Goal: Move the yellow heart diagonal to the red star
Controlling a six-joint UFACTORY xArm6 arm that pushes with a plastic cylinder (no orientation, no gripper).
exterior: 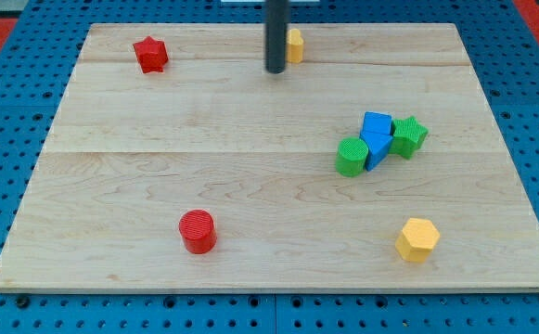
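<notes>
Looking from the view's left, you first see the red star (150, 54) near the top left corner of the wooden board (158, 167). Lower down, near the bottom edge, stands a red cylinder (198, 231), well apart from the star.

Going right along the top edge, you meet the dark rod, and my tip (275, 70) rests on the board there. This arm has no pincer, so nothing can be open or closed and nothing is gripped. Just beside the rod, on its right, is the yellow heart (294, 44); the rod hides its left part, so its shape is hard to make out, and you cannot tell if the tip touches it. The heart is at about the same height as the star, well apart from it.

Further right, in the middle, four blocks sit together: a green cylinder (351, 156), two blue blocks (376, 137) touching each other, and a green star (408, 135). Below them, near the bottom right, lies a yellow hexagon (417, 239).
</notes>
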